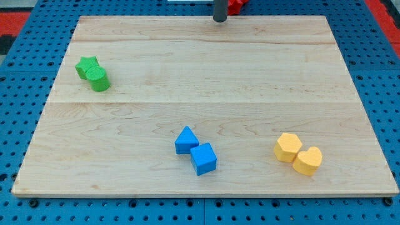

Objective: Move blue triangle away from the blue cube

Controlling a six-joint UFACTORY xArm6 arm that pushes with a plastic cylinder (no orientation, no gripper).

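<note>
So my tip [220,20] is sitting way at the far edge of the pale wooden bench [206,75], roughly in the middle left to right. It's just the dark rod end, so there's no gripper on this rig to call wide or narrow, and it isn't holding or touching anything.

The small blue triangle block [185,140] is down near the front of the bench, a bit left of centre. The blue cube block [204,158] is right up against it, on its right and slightly nearer to the front. They look like they're touching, or as good as. So the triangle is well apart from my tip, almost the whole depth of the bench away, and slightly to the left of it.

Other stuff around: a green star-shaped block [87,65] and a green cylinder block [99,80] are bunched together at the far left. Two yellow blocks are paired at the near right, a yellow hexagon-ish block [287,147] and a yellow heart-shaped block [308,160]. Something red [237,5] pokes in just behind the rod at the top; can't tell what it is.
</note>
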